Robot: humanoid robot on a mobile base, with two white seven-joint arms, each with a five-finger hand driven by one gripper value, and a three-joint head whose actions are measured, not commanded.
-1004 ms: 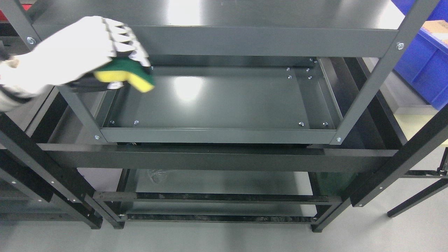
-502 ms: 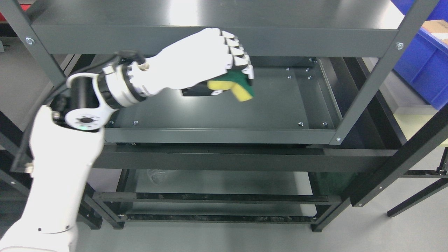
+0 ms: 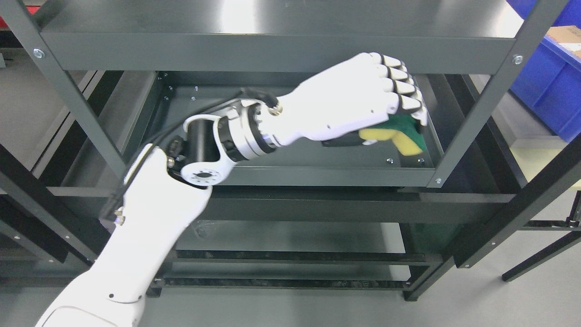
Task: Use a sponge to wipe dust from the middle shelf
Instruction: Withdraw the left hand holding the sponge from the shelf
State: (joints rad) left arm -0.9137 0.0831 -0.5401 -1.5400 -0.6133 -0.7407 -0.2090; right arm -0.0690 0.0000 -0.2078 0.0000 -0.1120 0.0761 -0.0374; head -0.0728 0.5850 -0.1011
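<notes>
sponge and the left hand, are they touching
Touching. The head view shows the left hand with its fingers curled over the sponge, gripping it above the middle shelf.

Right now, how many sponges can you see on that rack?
1. The sponge, yellow and green, is in the left hand over the middle shelf, at its right end. The arm may hide others.
</notes>
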